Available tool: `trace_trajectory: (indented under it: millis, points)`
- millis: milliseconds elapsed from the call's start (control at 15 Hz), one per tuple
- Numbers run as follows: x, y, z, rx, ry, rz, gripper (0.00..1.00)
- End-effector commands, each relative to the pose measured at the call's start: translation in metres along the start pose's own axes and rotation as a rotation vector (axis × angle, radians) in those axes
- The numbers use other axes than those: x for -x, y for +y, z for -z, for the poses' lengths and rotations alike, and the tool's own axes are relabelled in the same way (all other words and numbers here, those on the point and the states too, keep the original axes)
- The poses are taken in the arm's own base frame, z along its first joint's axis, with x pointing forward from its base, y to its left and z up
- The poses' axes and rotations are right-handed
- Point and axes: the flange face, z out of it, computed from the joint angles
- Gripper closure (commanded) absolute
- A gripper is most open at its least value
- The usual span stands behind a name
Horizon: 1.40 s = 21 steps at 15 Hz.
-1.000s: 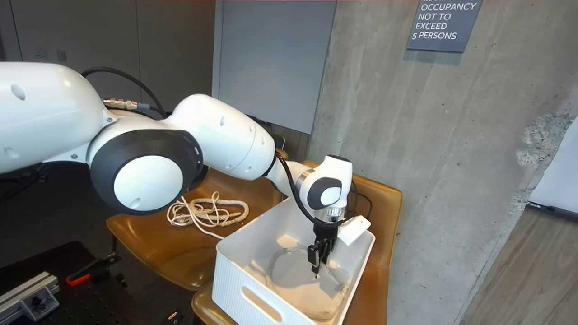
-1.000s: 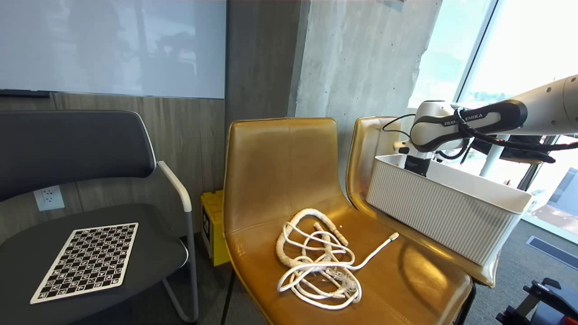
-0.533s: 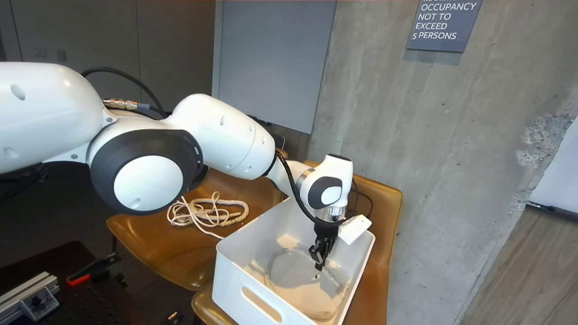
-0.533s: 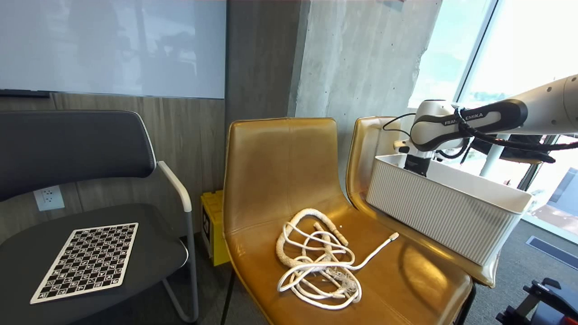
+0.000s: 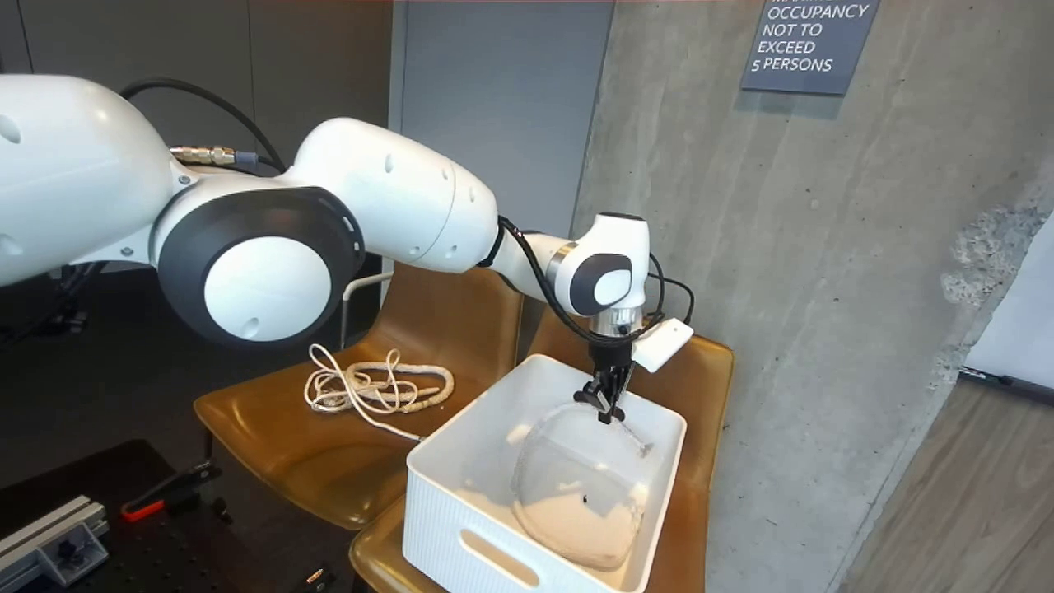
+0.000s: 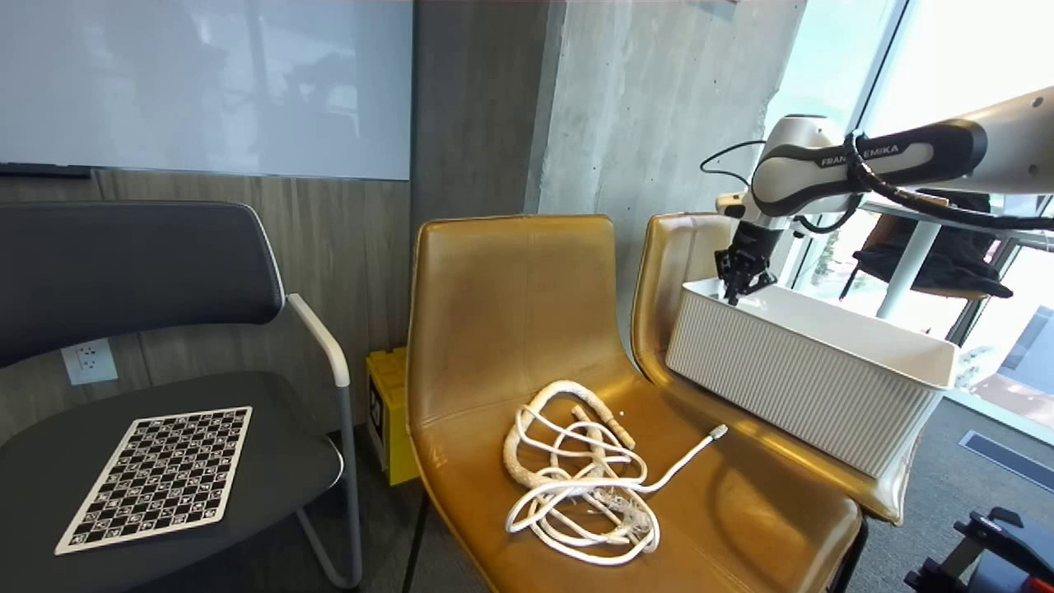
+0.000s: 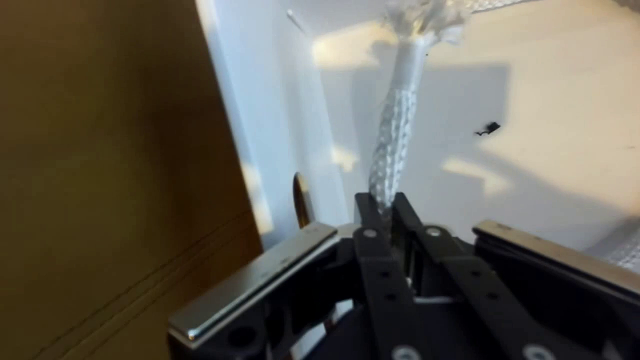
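Wrist view: the claw clenched on a braided rope, a grip clear only here; the white bin presents one wall close by. In an exterior view: the rope loops over the bin's floor, open room lying toward the near end; the arm stretches across, angled downward at its end. In an exterior view: the ribbed side wall hides the loop; a tangle of cord lies on a brown chair.

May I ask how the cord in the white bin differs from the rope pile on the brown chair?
The cord is clamped in the end effector; the rope pile lies unheld. The cord bends in one broad curve, while the rope pile is tangled. Both look pale.
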Motion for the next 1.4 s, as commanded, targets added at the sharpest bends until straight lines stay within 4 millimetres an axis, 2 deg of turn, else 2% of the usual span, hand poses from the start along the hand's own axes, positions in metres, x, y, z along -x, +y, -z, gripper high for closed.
trace_trajectory:
  millis: [0, 200, 400, 667, 933, 1133, 1333]
  points:
    - [-0.022, 0.021, 0.077, 0.102, -0.025, 0.004, 0.97]
    - [-0.051, 0.031, 0.132, 0.191, -0.052, 0.007, 0.97]
    - [-0.090, 0.029, 0.164, 0.267, -0.053, 0.012, 0.97]
    - [-0.159, 0.018, 0.201, 0.352, -0.045, 0.062, 0.97]
    - [-0.246, -0.007, 0.236, 0.424, -0.046, 0.106, 0.97]
    - [-0.326, -0.033, 0.251, 0.427, -0.018, 0.132, 0.97]
    - [-0.411, -0.067, 0.261, 0.419, 0.018, 0.156, 0.97]
